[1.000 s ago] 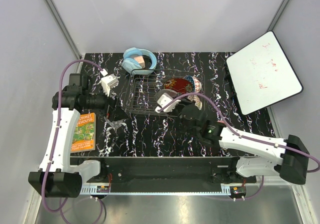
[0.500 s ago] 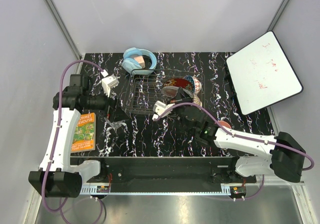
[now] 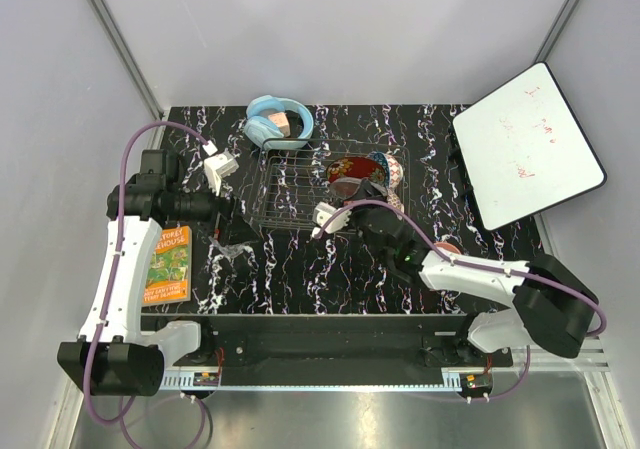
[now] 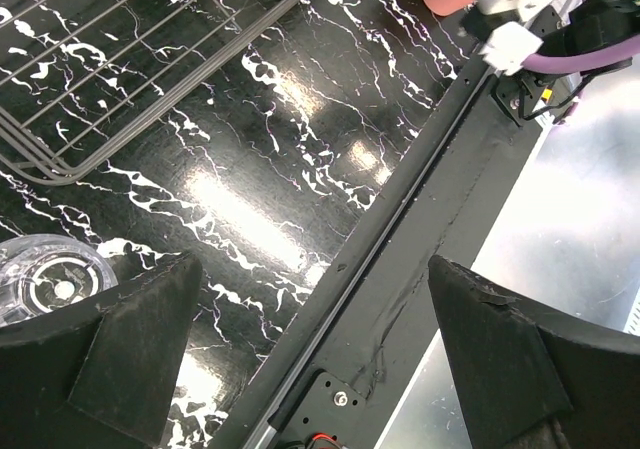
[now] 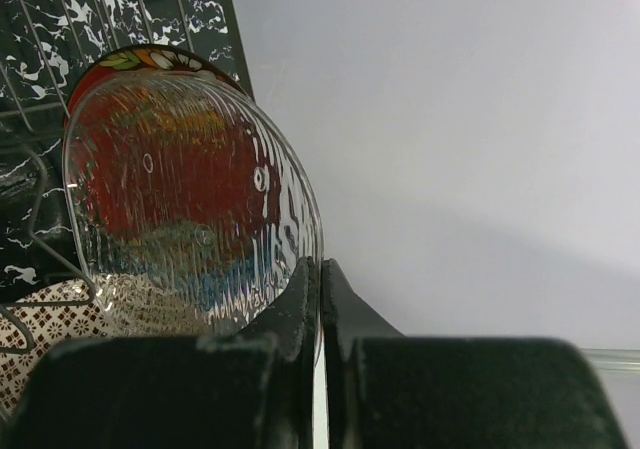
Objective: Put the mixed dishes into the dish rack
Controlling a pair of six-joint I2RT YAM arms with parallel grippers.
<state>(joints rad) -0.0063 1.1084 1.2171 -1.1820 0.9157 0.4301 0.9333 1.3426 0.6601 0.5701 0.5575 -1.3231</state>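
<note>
My right gripper (image 5: 320, 266) is shut on the rim of the clear glass bowl (image 5: 180, 189) and holds it on edge over the right end of the dish rack (image 3: 295, 189). The red floral plate (image 3: 352, 172) stands in the rack right behind the bowl. A beige lattice-patterned bowl (image 5: 55, 319) lies below them. Left of the rack, my left gripper (image 4: 312, 262) hangs open and empty above the table. The clear tumbler (image 4: 50, 281) sits by its left finger. The pink plastic cup (image 3: 447, 249) stands on the table, partly behind my right arm.
Light-blue headphones (image 3: 278, 121) lie behind the rack. A white board (image 3: 527, 144) leans at the back right. A book (image 3: 170, 262) lies at the front left beside my left arm. The table's black front rail (image 4: 440, 239) runs under my left gripper.
My right arm has swung lower and nearer, turning the glass bowl toward the red plate at the rack's right end and uncovering the pink cup. The left arm has not moved.
</note>
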